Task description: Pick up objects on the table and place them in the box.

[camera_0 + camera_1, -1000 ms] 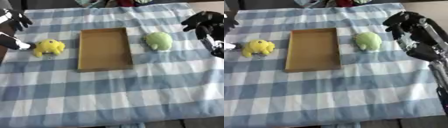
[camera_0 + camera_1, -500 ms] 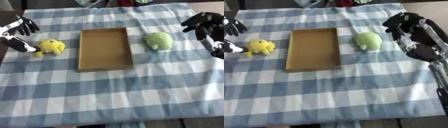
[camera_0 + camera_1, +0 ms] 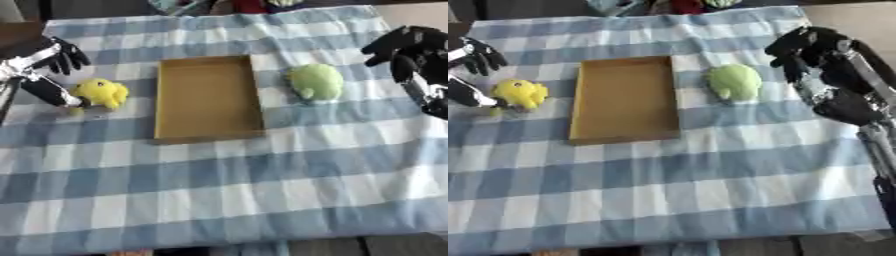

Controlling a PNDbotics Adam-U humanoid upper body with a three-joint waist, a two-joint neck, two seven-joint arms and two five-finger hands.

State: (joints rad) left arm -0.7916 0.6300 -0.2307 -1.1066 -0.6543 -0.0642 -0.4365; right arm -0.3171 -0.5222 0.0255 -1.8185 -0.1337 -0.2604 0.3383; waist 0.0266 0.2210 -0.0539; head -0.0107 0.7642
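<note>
1. Lying empty mid-table, the shallow brown cardboard box (image 3: 208,97) holds nothing yet.
2. Left hand (image 3: 39,70) brackets the yellow plush toy (image 3: 101,93), fingers spread, not gripping.
3. Right hand (image 3: 811,47), fingers loosely curled, empty, hovers near the green plush toy (image 3: 732,81).
4. Both toys remain outside.

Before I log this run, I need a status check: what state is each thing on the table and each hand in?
Box: open-topped, empty, flat on the cloth.
Yellow toy: on the cloth left of the box, not in it, beside the left hand.
Green toy: on the cloth right of the box, untouched.
Left hand: open, next to the yellow toy.
Right hand: open, holding nothing, right of the green toy.
</note>
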